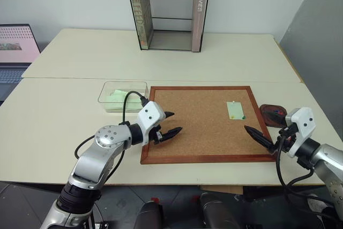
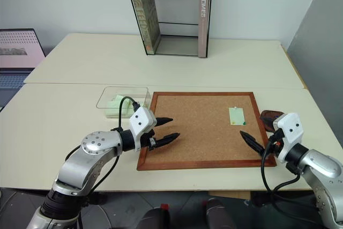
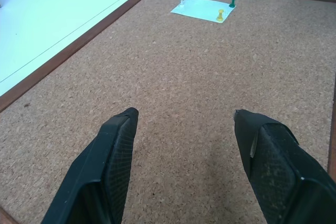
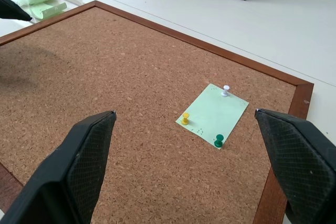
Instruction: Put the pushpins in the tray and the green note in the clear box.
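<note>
Left fingers (image 1: 172,123) spread wide over corkboard (image 1: 203,132), grasping nothing; right fingers (image 4: 189,145) released, seemingly clear of green note (image 4: 212,114).

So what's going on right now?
Both fingers open, empty: left gripper, right gripper. Green note pinned on corkboard by three pushpins. Nothing blocking.

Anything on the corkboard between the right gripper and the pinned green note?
Nothing: the right wrist view shows bare cork from the right gripper to the pale mint-green paper note pinned on the wood-framed corkboard.
</note>
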